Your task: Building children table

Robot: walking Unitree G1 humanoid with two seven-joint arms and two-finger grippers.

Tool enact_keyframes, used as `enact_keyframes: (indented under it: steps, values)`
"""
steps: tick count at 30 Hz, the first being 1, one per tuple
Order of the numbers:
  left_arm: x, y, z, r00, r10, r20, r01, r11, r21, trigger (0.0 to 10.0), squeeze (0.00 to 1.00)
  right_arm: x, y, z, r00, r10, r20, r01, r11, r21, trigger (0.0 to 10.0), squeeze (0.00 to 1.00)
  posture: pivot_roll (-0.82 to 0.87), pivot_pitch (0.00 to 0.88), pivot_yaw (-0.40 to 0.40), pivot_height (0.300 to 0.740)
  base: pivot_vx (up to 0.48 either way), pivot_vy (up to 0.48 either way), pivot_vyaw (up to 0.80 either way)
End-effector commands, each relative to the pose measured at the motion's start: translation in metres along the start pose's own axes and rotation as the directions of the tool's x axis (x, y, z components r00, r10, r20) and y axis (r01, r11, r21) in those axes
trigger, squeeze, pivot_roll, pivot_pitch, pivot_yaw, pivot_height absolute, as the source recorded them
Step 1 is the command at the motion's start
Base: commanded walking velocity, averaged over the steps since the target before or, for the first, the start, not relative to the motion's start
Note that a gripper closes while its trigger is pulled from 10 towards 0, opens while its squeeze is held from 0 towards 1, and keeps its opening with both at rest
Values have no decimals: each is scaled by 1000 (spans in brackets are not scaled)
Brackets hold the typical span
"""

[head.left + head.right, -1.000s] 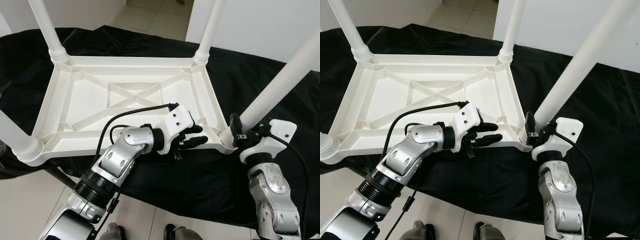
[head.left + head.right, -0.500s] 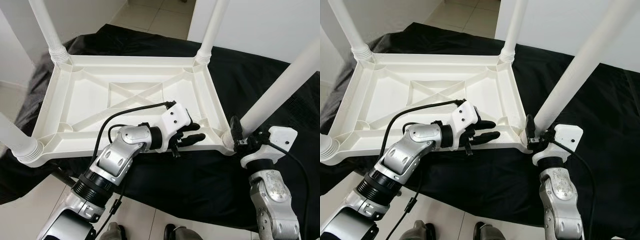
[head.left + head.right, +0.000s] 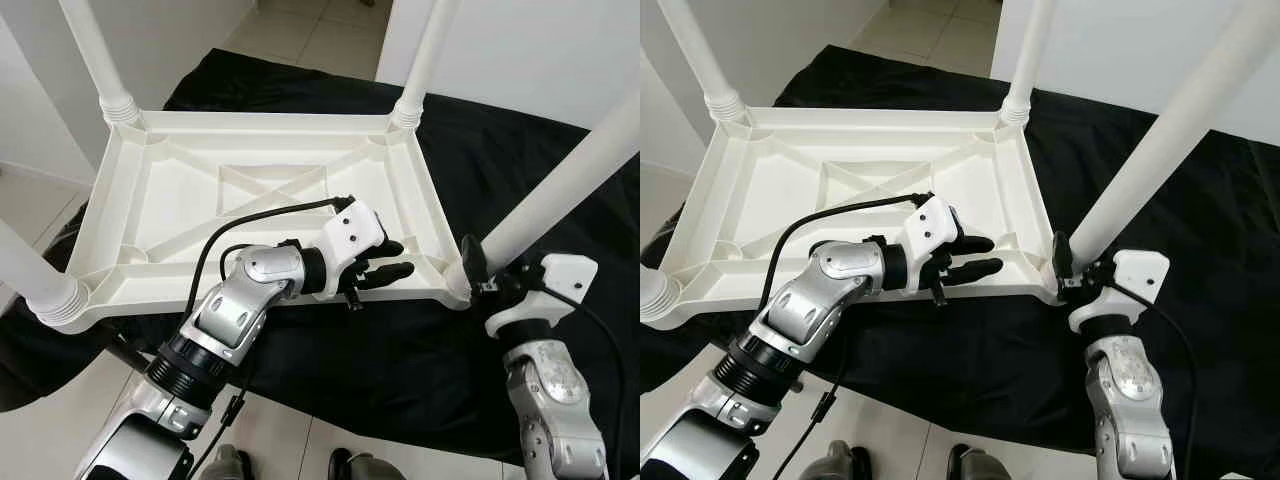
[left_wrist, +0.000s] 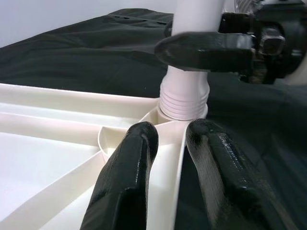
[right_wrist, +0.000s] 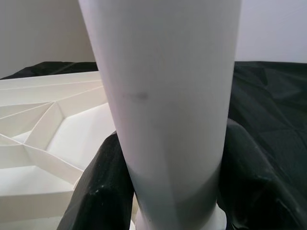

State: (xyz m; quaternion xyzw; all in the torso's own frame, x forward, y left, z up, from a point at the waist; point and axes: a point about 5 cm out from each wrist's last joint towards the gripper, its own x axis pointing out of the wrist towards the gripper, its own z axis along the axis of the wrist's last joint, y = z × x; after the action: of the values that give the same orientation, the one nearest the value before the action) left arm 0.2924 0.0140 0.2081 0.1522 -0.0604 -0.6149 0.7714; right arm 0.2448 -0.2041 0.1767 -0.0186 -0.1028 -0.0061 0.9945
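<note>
1. One upturned white children table (image 3: 250, 190) lies on a black cloth (image 3: 400, 340); four legs (image 3: 560, 190) stand up at its corners.
2. Left gripper (image 3: 385, 260) hovers open over the near rim at 5 o'clock.
3. Right gripper (image 3: 1065, 265) clasps the 4 o'clock leg's base.
4. Since the earlier frame, the right grasp is unchanged; the table has shifted slightly.

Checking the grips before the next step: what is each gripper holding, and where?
Right gripper clamps the near-right white plastic leg just above its socket. Left gripper holds nothing; it hovers open over the upturned white tabletop's near rim beside that corner.

Head cameras look down on the upturned table (image 3: 260, 190); wrist cameras sit close.
</note>
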Motion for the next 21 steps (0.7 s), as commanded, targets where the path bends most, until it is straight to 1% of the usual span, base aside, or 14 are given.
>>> enact_keyframes:
  steps: [1,2,6,7,8,10,12,14,16,17,21]
  values:
    - [1,-2,1,1000,-15,2,15,1000,9,10000,0,-8,-14,-39,970,-67,-234,74,997,22,10000,0,5,190,-21,740,0,0,0]
    - [1,-1,2,1000,-14,2,14,1000,9,10000,0,-6,-15,-38,968,-72,-242,86,995,47,10000,0,8,189,-23,740,0,0,0]
    - [2,-1,2,1000,-13,2,13,1000,10,10000,0,-4,-15,-38,967,-75,-245,93,994,64,10000,0,8,189,-23,740,0,0,0]
    - [1,-1,2,1000,-12,2,12,1000,10,10000,0,-3,-15,-39,964,-79,-255,105,991,88,10000,0,10,190,-26,740,0,0,0]
    - [1,-1,2,1000,-12,2,12,1000,10,10000,0,-3,-15,-39,964,-79,-255,105,991,88,10000,0,10,190,-26,740,0,0,0]
    - [1,0,2,1000,-9,3,9,1000,12,10000,0,0,-17,-40,957,-94,-273,132,984,123,10000,0,11,189,-28,740,0,0,0]
    - [1,0,2,1000,-9,3,9,1000,12,10000,0,0,-17,-40,957,-94,-273,132,984,123,10000,0,11,189,-28,740,0,0,0]
    - [1,0,2,1000,-7,3,7,1000,12,10000,0,3,-19,-40,951,-103,-292,152,977,152,10000,0,9,188,-28,740,0,0,0]
    - [1,0,2,1000,-6,4,6,1000,12,10000,0,5,-20,-39,950,-104,-294,155,976,156,10000,0,8,187,-28,740,0,0,0]
    - [1,0,3,1000,-6,7,6,1000,13,10000,0,8,-20,-37,951,-99,-293,146,979,144,10000,0,8,185,-31,740,0,0,0]
    - [2,0,3,1000,-5,9,5,1000,14,10000,0,8,-19,-38,952,-92,-293,134,983,125,10000,0,9,185,-34,740,0,0,0]
